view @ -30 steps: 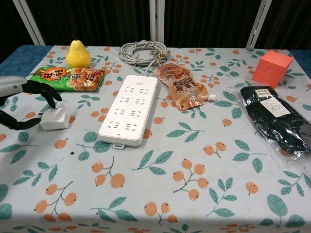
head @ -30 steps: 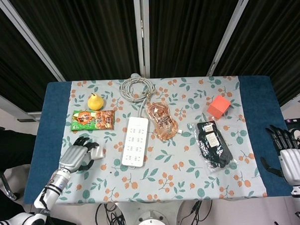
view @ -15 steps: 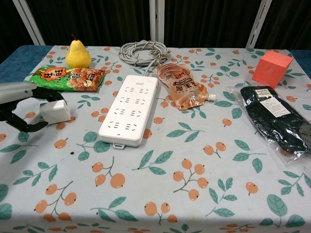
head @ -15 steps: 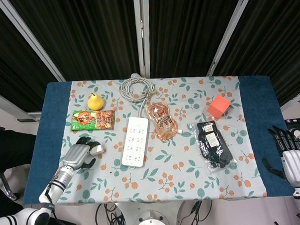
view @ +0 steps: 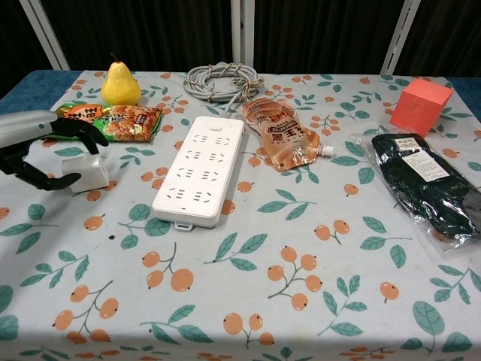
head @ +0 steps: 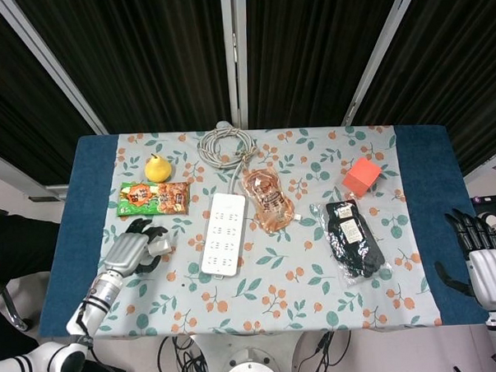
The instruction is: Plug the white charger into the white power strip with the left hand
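**Q:** White charger, where does it sit?

**A:** At about nine o'clock from the white power strip, near it but apart, on the floral tablecloth. The left hand arches over it: the forearm comes in low from the left edge in the chest view, dark fingers curve over the charger's top, and the thumb hooks along its near side. The hand is closed around the charger.

**Q:** And from above?

**A:** In the head view the left hand lies at eight o'clock from the strip, fingertips pointing toward it, with the charger showing pale at the fingertips.

**Q:** The right hand?

**A:** Only the head view shows it. The right hand hovers at the table's right edge, at four o'clock from the black gloves packet, fingers spread, holding nothing.

**Q:** Any readable writing?

**A:** The green-and-orange snack packet and the orange drink pouch carry printed characters, too small to read. The gloves packet has a white label, also illegible. The strip's sockets face up, and its grey cable is coiled at twelve o'clock from it.
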Controlling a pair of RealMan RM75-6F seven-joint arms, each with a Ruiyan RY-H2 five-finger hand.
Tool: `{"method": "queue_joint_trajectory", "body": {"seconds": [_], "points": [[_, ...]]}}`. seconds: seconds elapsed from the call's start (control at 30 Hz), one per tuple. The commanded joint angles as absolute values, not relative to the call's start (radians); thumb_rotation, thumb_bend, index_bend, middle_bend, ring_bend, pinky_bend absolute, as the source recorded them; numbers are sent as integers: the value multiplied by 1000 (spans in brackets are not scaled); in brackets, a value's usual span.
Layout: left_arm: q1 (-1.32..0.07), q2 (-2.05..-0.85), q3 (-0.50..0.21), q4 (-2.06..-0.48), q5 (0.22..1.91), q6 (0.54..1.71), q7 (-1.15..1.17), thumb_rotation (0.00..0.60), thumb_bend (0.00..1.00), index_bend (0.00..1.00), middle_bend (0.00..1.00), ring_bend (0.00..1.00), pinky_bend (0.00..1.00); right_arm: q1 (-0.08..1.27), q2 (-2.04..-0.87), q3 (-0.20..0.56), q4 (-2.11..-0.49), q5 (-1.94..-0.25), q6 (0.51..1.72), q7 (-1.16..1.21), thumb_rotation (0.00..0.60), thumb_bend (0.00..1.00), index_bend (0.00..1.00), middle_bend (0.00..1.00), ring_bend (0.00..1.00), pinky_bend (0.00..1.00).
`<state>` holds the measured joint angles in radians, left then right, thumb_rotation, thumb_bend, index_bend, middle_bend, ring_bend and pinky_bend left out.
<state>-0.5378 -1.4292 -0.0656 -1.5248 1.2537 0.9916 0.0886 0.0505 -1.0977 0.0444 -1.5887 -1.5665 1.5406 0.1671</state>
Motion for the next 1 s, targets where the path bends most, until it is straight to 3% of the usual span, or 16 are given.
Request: {"method": "queue_joint_trajectory", "body": {"seconds": [0.03,0.23,0.5,1.0], "points": [[-552,-1443,-76,-1515,1248,985,119,600,352,232,258,52,19,51,-1097,45,-1589,-1568,1541,167,600,274,0,0,0,0],[-583,-1460,-106,-1536,1163,970,243,600,289,291,316,112,43,47,-1094,44,-1589,-1569,1547,169,600,274,0,0,0,0],[-584,-1483,-120,-1572,1028,1015,390,600,281,349,359,171,66,42,-1096,43,-1577,-1566,1548,182,600,274,0,0,0,0],[-598,-1539,-120,-1558,1002,1039,434,600,295,387,398,209,107,51,-1098,46,-1573,-1561,1530,186,600,274,0,0,0,0]]}}
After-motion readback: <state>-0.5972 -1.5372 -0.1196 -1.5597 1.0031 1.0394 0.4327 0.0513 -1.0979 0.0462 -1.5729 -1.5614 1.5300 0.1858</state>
